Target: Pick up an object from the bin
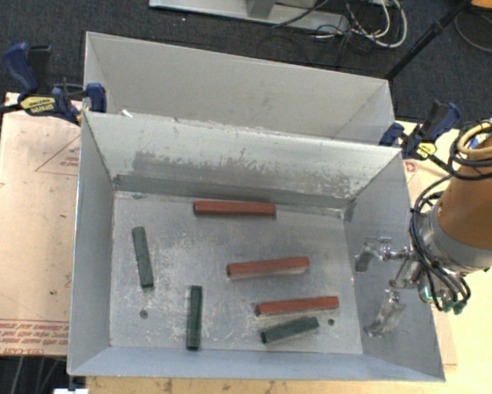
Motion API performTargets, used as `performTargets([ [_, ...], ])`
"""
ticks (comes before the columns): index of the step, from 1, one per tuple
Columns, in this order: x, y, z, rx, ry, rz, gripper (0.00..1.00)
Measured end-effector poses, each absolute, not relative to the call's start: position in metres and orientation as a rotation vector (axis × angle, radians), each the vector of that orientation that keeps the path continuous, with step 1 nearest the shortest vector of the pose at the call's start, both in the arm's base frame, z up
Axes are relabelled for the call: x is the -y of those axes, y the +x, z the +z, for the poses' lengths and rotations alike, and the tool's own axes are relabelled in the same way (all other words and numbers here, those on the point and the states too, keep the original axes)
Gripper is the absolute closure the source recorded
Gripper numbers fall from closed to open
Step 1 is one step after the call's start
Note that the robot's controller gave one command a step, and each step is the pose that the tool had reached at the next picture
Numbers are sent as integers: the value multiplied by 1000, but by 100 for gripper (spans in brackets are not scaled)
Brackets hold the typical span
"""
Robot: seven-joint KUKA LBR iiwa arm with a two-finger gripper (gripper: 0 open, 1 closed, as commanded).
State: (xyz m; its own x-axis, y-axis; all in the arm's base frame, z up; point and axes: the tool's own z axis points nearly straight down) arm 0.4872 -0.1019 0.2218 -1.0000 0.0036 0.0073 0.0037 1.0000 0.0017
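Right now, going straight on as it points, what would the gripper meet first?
Probably the bin's right wall, bare near its foot; depth is unclear. The gripper points down, and the nearest red-brown block lies left of it.

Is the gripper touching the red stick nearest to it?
Apart. The camera view shows bare bin floor between the gripper and the red stick's end.

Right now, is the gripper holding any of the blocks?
No, the gripper hangs by the right wall of the bin with nothing between its open fingers, and the nearest red block lies apart on the floor.
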Motion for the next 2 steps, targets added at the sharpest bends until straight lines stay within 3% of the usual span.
performTargets([
  [1,101,489,226,3142,0,0,0],
  [2,105,503,176,3150,71,2,0],
])
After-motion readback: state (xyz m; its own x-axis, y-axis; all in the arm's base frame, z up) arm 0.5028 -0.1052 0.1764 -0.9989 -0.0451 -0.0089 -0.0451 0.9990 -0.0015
